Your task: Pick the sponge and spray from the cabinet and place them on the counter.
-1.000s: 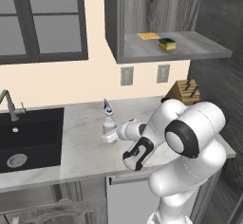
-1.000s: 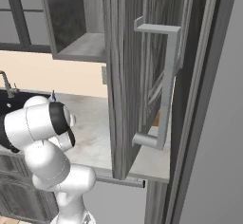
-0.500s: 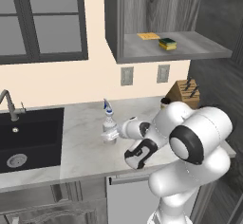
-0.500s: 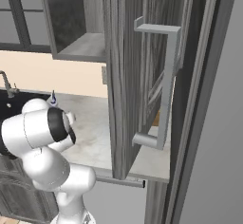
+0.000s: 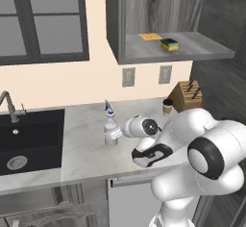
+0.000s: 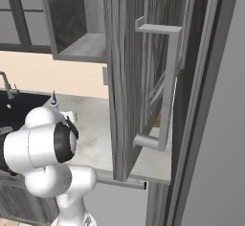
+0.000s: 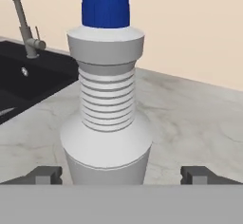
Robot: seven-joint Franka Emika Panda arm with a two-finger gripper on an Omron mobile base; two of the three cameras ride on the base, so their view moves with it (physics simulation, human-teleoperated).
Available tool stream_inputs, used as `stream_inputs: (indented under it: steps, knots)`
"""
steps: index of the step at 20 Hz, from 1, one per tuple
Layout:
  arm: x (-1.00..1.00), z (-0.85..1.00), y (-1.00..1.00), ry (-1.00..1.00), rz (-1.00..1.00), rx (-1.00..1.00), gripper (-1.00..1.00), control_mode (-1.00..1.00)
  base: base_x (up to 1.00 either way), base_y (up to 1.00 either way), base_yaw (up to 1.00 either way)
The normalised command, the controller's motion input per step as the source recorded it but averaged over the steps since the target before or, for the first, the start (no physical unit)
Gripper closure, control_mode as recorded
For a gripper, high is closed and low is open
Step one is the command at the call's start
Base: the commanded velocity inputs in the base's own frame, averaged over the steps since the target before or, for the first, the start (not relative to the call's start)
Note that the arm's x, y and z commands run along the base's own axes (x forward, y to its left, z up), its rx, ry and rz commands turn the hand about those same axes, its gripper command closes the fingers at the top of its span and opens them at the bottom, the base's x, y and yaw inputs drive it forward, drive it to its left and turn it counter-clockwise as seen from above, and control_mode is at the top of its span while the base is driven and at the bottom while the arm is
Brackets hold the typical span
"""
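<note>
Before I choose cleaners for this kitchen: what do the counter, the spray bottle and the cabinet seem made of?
Counter: polished marble-look stone, pale with faint brown veins. Spray bottle: probably matte plastic, grey-white, ribbed neck, blue collar. Cabinet: dark grey wood or wood-look laminate, streaked grain showing.

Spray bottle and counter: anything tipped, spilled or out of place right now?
Nothing stands out. The spray stands upright on the counter beside the sink, with no spill around it. The gripper is open, fingertips either side of the bottle. The sponge sits flat on the cabinet shelf.

One spray, one sponge, one cloth.
</note>
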Motion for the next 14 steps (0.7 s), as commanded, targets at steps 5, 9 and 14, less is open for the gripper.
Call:
stream_inputs:
  steps: [5,9,14]
  knots:
    - [-0.11,0.08,-0.20,0.11,-0.05,-0.06,-1.00,-1.00,0.00,0.00,0.00]
    - [-0.03,0.13,-0.17,0.14,-0.07,-0.06,-1.00,-1.00,0.00,0.00,0.00]
    - [-0.02,0.08,-0.15,0.15,-0.08,-0.07,-1.00,-1.00,0.00,0.00,0.00]
